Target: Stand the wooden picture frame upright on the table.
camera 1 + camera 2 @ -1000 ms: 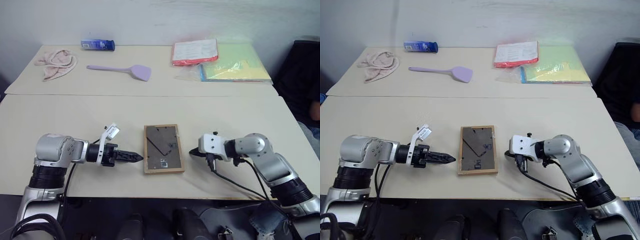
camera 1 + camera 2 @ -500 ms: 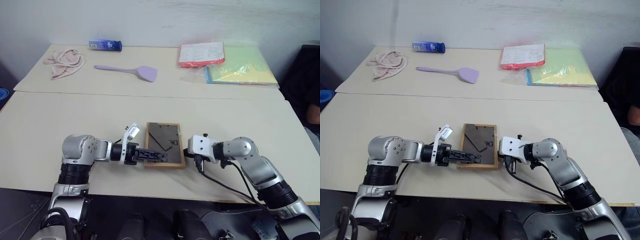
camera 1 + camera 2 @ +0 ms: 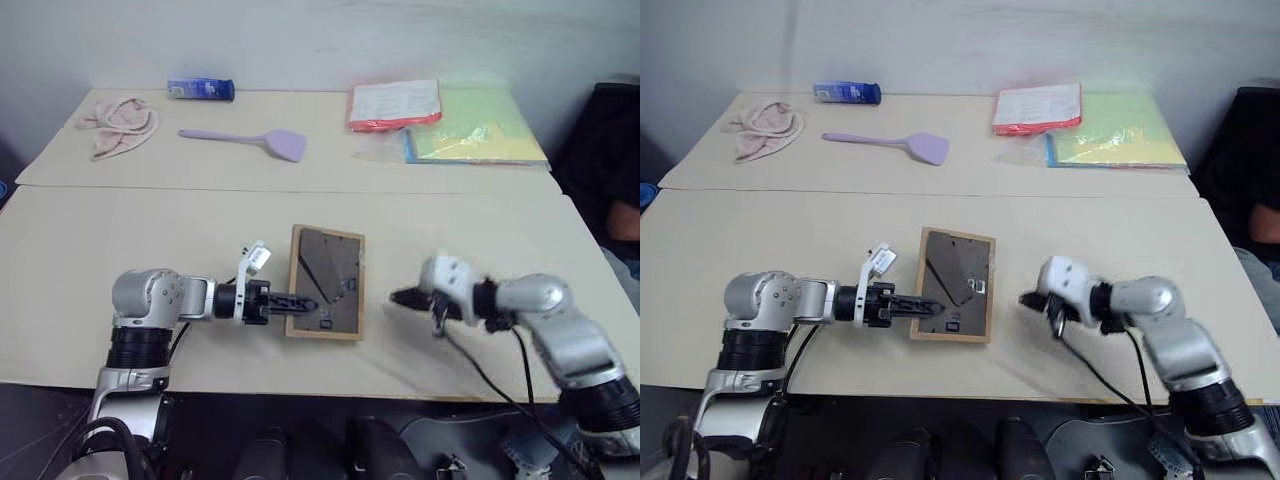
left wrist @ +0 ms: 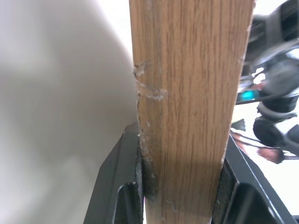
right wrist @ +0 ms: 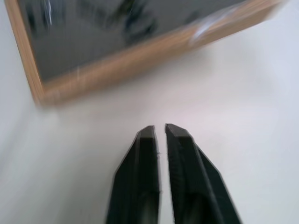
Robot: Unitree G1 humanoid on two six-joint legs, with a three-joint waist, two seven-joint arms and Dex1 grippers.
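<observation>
Left wrist view: the left pincer [image 4: 182, 196] has just clamped the wooden picture frame [image 4: 189, 93] by its edge. Left eye view: the frame's far side tips up off the bench [image 3: 150, 230] beyond that pincer, while the right pincer [image 3: 398, 297], fingers nearly together and empty, has pulled clear.

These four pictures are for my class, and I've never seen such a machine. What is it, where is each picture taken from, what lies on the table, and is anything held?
It is a two-armed robot. Two pictures look down from its head; the other two come from cameras on its wrists. The left pincer is shut on the edge of the frame, which lies back-side up on the table; its wrist picture shows the wood between both fingers. The right pincer holds nothing, and is apart from the frame with its fingers only slightly parted. At the far side lie a cloth, a blue bottle, a purple spatula and folders.
</observation>
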